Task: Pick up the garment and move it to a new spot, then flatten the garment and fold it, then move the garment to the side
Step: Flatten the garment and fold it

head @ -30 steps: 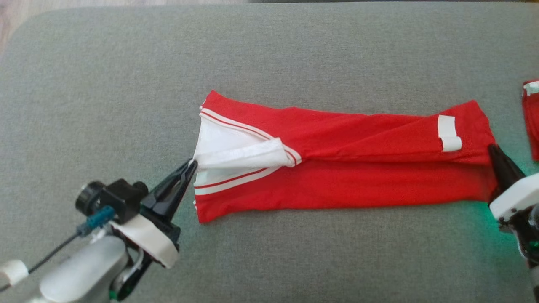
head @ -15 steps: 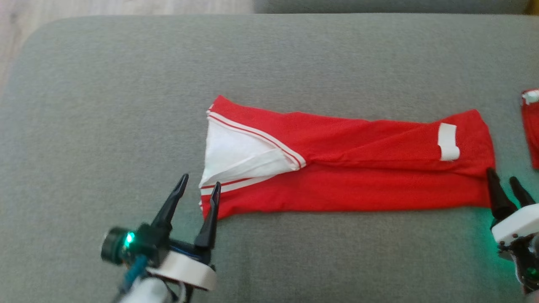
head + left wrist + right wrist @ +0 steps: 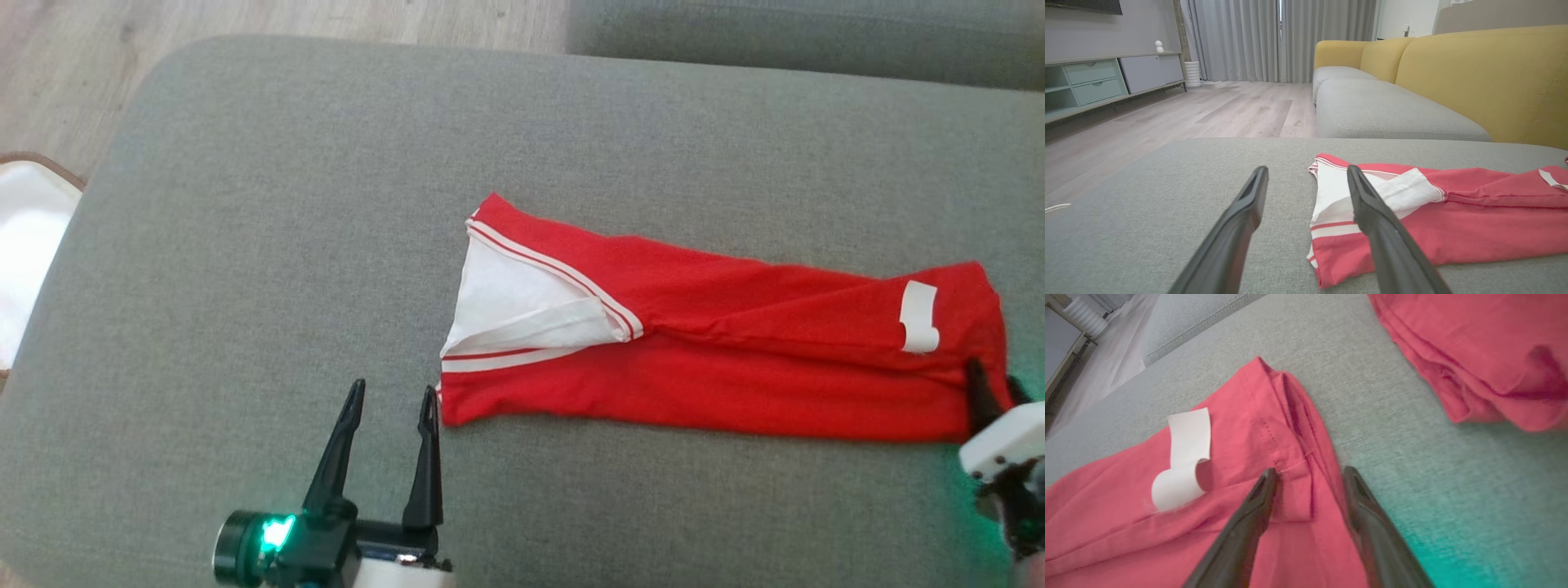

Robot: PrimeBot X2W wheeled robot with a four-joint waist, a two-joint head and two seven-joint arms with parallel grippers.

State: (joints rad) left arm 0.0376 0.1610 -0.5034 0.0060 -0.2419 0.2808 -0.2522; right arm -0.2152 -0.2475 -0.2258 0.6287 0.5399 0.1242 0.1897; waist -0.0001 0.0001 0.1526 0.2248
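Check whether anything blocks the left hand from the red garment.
Nothing visible does. The left hand, open, sits just off the garment at its striped corner, with only bare grey cushion between them.

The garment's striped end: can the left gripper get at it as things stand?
Probably yes. The left gripper stands open right beside the striped end of the garment; only bare cushion lies between.
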